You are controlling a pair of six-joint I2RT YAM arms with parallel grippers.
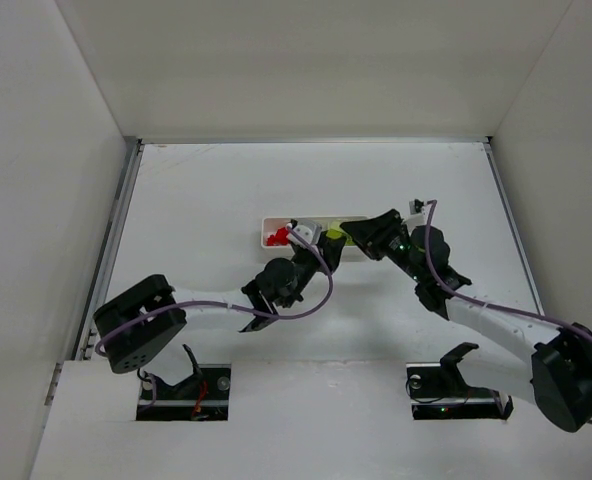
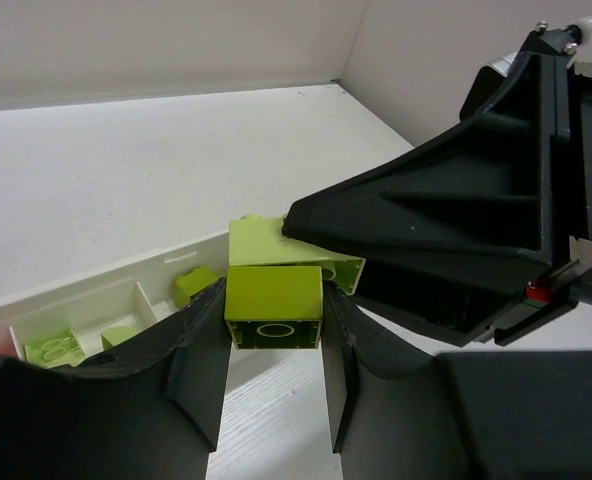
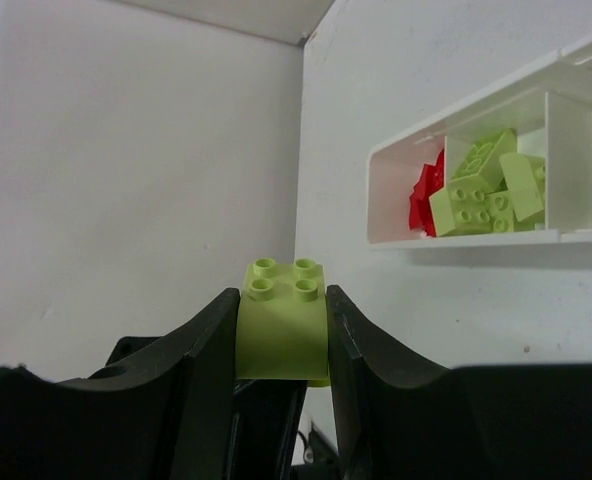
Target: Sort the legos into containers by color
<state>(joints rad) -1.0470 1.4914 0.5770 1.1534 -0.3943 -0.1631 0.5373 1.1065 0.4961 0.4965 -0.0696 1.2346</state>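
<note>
Here both grippers meet just above the white tray [image 1: 276,220], toward its right half. The left gripper [image 2: 273,335] is closed on a yellow-green brick [image 2: 273,300], whose hollow underside faces the wrist camera. The right gripper [image 3: 283,345] is clamped on a second yellow-green brick [image 3: 283,300], its four studs showing. The two bricks appear to touch. In the tray, red bricks [image 1: 276,237] sit in the left compartment, and loose yellow-green bricks [image 3: 481,185] lie in the next one.
</note>
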